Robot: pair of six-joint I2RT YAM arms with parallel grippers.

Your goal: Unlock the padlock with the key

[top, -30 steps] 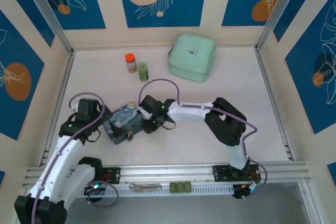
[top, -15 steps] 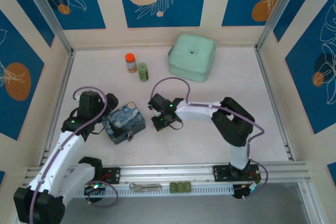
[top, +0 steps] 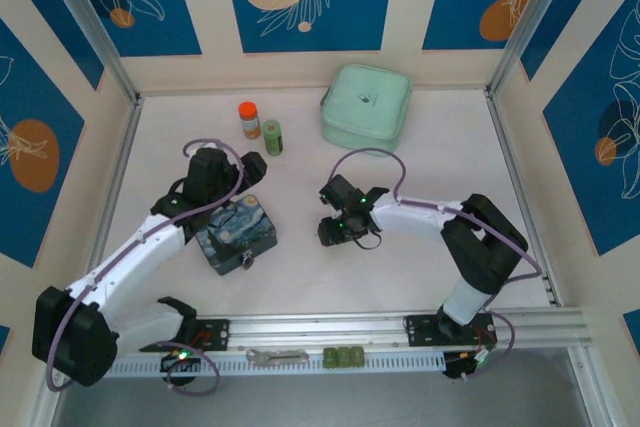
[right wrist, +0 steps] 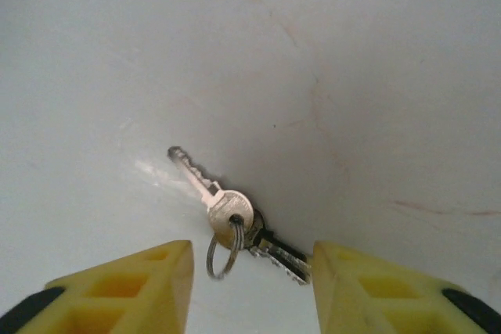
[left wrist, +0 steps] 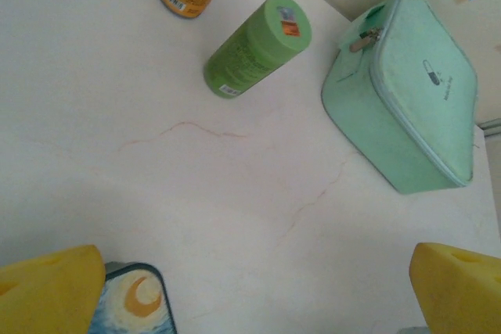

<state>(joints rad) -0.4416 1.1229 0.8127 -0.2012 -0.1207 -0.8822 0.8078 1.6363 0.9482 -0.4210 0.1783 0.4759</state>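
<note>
Just ahead of the parted, empty right claw (right wrist: 252, 262) the key (right wrist: 211, 192) lies flat on the tabletop (right wrist: 368, 68), ringed to a second key (right wrist: 282, 256), so a closing pinch could catch the ring (right wrist: 221, 252) or skid the thin blade away; the left claw (left wrist: 258, 287) hangs released.

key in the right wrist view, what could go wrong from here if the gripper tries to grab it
1. The key lies flat on the table, sharing a ring with a second key. The open right gripper may pinch the ring or the wrong key, or slip off.
2. The left gripper is open and not holding the tin, so the tin could slide when the padlock is worked.
</note>
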